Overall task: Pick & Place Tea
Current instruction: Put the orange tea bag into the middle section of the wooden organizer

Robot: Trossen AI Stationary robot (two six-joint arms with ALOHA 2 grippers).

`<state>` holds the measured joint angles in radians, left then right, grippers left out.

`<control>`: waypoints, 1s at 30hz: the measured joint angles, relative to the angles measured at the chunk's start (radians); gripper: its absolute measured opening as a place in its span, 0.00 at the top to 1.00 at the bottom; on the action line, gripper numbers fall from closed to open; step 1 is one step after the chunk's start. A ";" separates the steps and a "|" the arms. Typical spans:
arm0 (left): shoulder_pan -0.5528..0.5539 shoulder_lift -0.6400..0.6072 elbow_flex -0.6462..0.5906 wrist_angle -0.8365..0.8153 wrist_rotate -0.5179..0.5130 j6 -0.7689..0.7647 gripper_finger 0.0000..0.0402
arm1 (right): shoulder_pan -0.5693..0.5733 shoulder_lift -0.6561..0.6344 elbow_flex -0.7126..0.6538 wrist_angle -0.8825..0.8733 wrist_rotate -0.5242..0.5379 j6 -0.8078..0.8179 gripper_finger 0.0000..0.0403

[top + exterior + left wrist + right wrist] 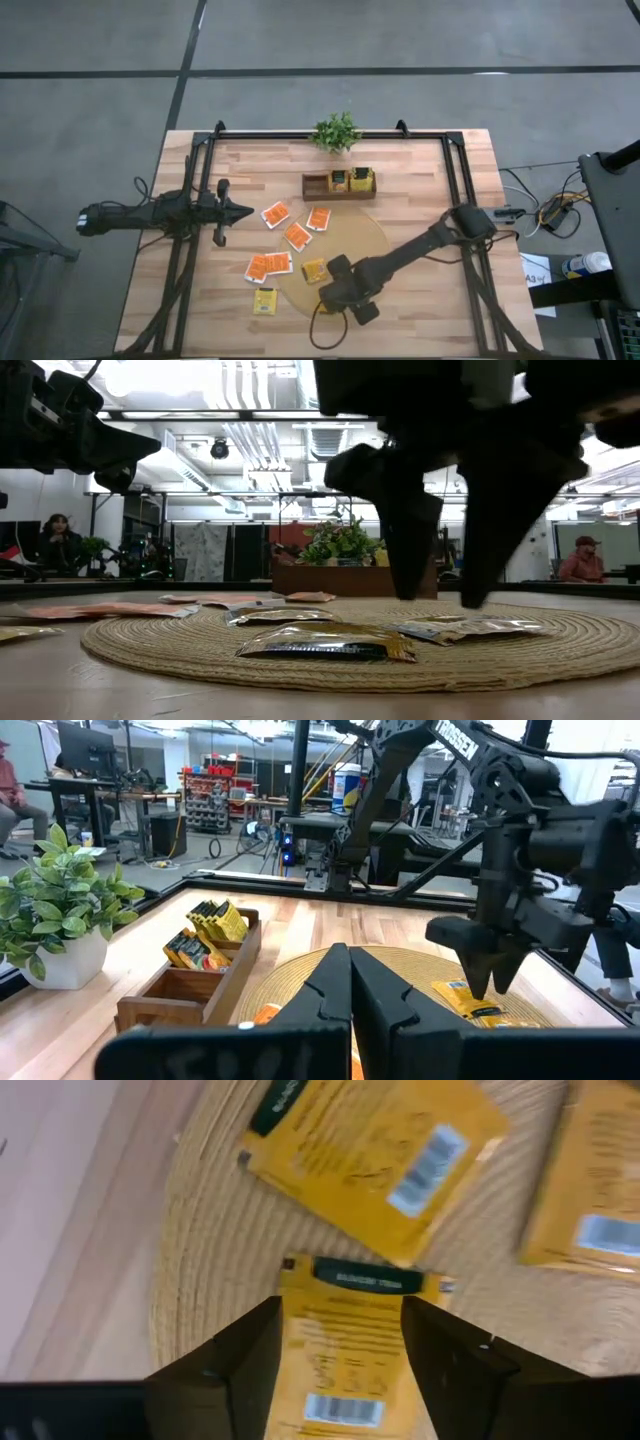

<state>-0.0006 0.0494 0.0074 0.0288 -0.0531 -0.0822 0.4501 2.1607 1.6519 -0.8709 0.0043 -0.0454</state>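
Observation:
Several tea packets lie flat on the table: orange ones (298, 236) left of centre and yellow ones, three of them on the round woven mat (370, 240). My right gripper (342, 1310) points down over the mat's near part, open. Its fingers stand on either side of a yellow packet (345, 1355) and I see no touch; from table height the fingertips (405, 595) hang just above the mat. A second yellow packet (380, 1150) lies just beyond it. My left gripper (245, 212) waits shut and level at the table's left side.
A wooden box (340, 184) holding yellow packets stands behind the mat, and a small potted plant (336, 132) sits at the far edge. One yellow packet (265, 300) lies off the mat near the front. A black frame (455, 175) borders the table.

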 joint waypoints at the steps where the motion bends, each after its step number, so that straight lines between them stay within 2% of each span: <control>1: 0.000 0.000 0.000 0.000 0.000 0.000 1.00 | 0.001 0.012 0.013 -0.014 -0.001 0.000 0.49; 7: -0.001 0.000 0.000 0.000 0.000 0.000 1.00 | 0.001 0.079 0.075 -0.069 -0.004 0.000 0.46; 18: 0.000 0.000 0.000 0.000 0.000 0.000 1.00 | -0.008 0.075 0.092 -0.068 0.053 0.034 0.48; 24: 0.000 0.000 0.000 0.000 0.000 0.000 1.00 | -0.009 0.077 0.056 -0.058 0.052 0.021 0.56; 30: 0.000 0.000 0.000 0.000 0.000 0.000 1.00 | -0.010 0.073 0.037 -0.053 0.048 0.008 0.70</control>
<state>-0.0010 0.0494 0.0071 0.0286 -0.0532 -0.0822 0.4404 2.2337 1.6890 -0.9241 0.0521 -0.0371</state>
